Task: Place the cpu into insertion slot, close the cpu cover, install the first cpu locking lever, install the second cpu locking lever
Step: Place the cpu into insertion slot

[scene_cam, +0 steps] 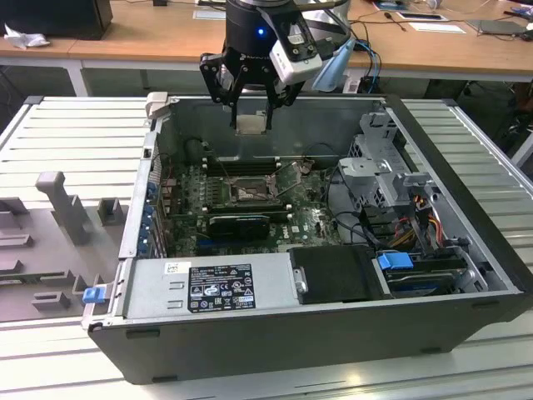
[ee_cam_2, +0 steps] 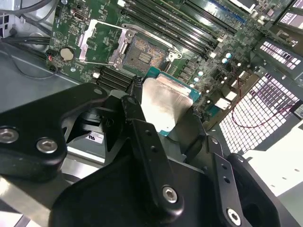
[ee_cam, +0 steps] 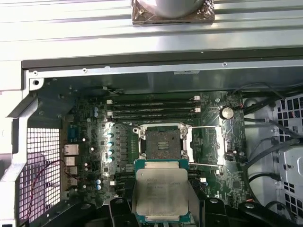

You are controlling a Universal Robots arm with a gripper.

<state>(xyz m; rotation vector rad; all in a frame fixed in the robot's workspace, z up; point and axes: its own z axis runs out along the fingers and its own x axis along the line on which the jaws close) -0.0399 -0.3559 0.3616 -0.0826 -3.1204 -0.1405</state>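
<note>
The black end effector is closed on the small flat square cpu with a silver-grey metal top, holding it above the open grey computer case on the ribbed worktop. Beyond the cpu, on the green motherboard, the square dark insertion slot lies uncovered. The thin silvery cpu cover frame is swung open just beside the slot.

Computer case on slatted table
</note>
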